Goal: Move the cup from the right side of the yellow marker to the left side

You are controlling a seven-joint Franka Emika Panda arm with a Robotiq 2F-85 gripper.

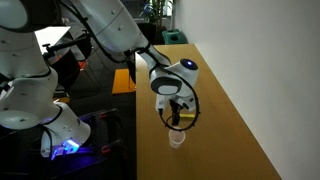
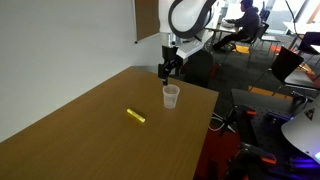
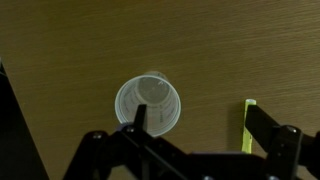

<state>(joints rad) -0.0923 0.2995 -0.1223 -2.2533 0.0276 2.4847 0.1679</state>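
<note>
Tabletop (image 2: 70, 140) of brown wood grain fills the near ground in an exterior view, and on it the yellow marker (image 2: 136, 116) lies flat, a short thin stick. Farther back and to the right, apart from the marker and close to the table's right edge, the cup (image 2: 171, 96) stands upright. It is small, translucent whitish plastic, round-rimmed and slightly tapered. From above in the wrist view it looks empty (only its own pale bottom shows through the rim). Just above the cup hangs the gripper (image 2: 168, 73), released, its fingers (image 3: 139, 118) spread wide and grasping nothing. One finger crosses the cup's rim in the wrist view; whether it touches I cannot tell. Beyond, the white arm (image 2: 190, 15) rises.
</note>
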